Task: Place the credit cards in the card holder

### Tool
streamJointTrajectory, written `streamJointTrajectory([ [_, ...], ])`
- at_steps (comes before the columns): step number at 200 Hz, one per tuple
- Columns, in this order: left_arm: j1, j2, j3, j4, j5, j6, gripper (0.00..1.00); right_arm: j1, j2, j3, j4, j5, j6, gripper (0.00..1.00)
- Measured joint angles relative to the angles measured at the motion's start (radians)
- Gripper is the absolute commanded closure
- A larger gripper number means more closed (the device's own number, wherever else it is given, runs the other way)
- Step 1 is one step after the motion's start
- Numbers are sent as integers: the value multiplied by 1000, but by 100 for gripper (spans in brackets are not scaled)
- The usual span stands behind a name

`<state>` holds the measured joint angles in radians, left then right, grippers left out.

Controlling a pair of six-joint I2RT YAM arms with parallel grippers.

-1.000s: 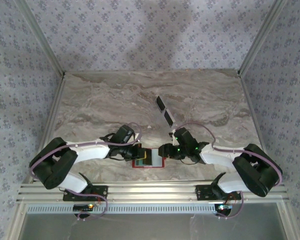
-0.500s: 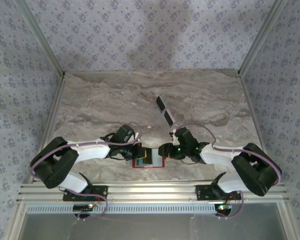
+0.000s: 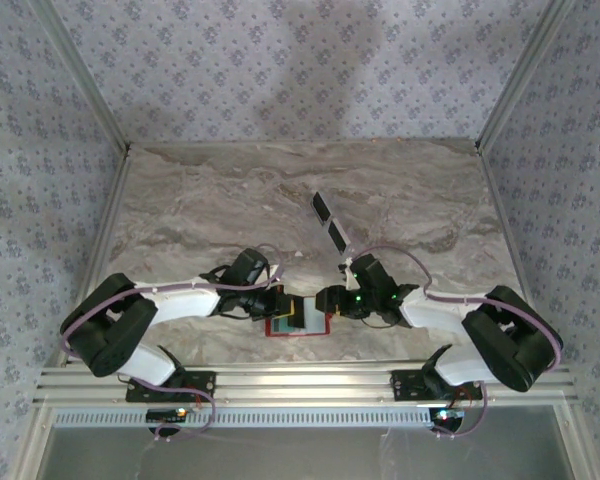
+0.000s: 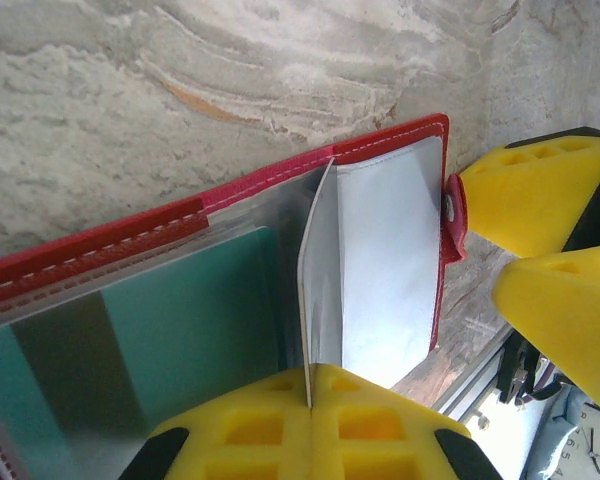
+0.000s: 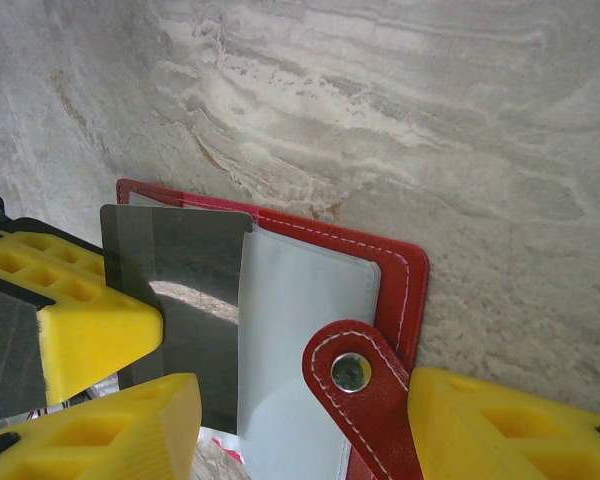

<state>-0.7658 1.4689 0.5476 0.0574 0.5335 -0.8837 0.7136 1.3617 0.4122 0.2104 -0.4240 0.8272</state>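
Overhead, two loose cards (image 3: 335, 236); up close, left gripper (image 4: 310, 385) tight on dark card (image 5: 180, 270), right gripper (image 5: 300, 425) agape.

Your red card holder (image 5: 320, 262) lies open on the bench (image 5: 450, 120), snap tab (image 5: 358, 392) between the right gripper's (image 5: 300, 405) spread fingers.

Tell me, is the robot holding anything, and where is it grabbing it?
The left gripper pinches the dark card by one edge, above the open red wallet. The right gripper is open, gripping nothing.
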Motion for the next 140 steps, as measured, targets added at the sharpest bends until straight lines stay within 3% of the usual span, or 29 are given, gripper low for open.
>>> streamJointTrajectory([
  [140, 13, -2, -42, 65, 47, -13, 100, -1, 2, 0, 0, 0, 0, 42],
])
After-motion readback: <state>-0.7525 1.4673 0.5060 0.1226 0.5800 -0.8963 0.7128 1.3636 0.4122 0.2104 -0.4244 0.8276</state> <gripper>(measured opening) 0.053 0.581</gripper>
